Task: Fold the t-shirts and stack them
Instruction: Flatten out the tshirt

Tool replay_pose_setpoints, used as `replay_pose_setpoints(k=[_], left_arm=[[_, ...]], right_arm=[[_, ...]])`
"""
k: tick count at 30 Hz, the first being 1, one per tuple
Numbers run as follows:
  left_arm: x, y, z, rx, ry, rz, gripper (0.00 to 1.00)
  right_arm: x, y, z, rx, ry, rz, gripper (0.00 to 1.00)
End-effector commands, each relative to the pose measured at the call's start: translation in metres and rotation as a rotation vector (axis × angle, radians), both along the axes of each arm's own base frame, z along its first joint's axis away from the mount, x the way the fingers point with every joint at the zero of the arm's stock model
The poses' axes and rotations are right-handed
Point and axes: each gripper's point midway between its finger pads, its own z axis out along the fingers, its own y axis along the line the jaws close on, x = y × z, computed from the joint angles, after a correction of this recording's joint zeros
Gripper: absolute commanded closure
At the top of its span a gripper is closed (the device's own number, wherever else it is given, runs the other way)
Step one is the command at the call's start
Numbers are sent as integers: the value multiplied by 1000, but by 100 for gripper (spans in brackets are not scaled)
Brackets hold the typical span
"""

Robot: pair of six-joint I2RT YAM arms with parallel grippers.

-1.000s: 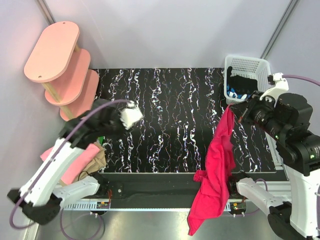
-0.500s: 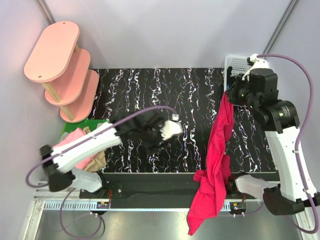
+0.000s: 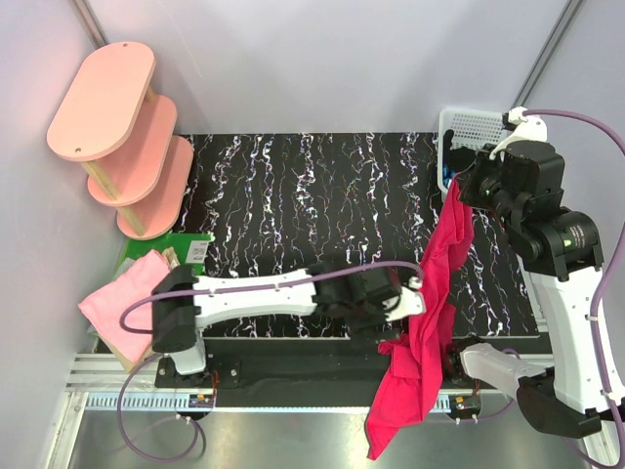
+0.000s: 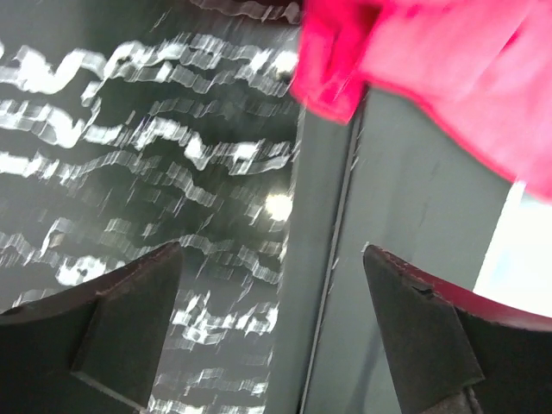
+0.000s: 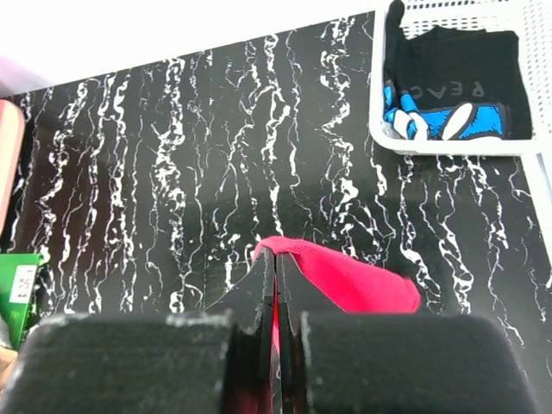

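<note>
Nearest us, the crimson t-shirt (image 3: 430,322) trails its tail over the near edge of the table (image 3: 293,195), right of the table's middle. From there the cloth rises toward the table's far right, where the right gripper (image 5: 274,267) is clamped tight on a pinch of it. Our left gripper (image 4: 272,254) hovers at the table's near edge just beside the hanging cloth, jaws spread wide with nothing between them.

Off the table's left side a light pink t-shirt (image 3: 127,298) lies looking folded. We judge that one done, while the crimson one is not yet spread, folded or stacked.

At the table's far right corner a white basket (image 3: 483,125) holds a black garment (image 5: 466,60) with a blue-and-white print. Its letters seem to read "REAC", though the rest is hidden.
</note>
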Motion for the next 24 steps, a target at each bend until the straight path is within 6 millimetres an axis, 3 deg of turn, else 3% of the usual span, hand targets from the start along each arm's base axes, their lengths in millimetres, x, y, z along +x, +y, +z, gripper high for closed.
replay_pose_setpoints(k=[1, 6, 13, 18, 24], left_arm=[[-10, -49, -7, -67, 47, 5, 8], [-31, -69, -37, -21, 135, -13, 7], [-42, -92, -43, -37, 213, -51, 9], [-45, -106, -37, -67, 233, -65, 11], [-62, -111, -46, -51, 350, -70, 20]], right_arm=[[3, -8, 10, -18, -41, -37, 100], [1, -3, 10, 4, -40, -17, 100], [-1, -2, 4, 15, -30, -14, 100], [-1, -1, 0, 14, -24, -8, 100], [-1, -2, 1, 17, -30, -14, 100]])
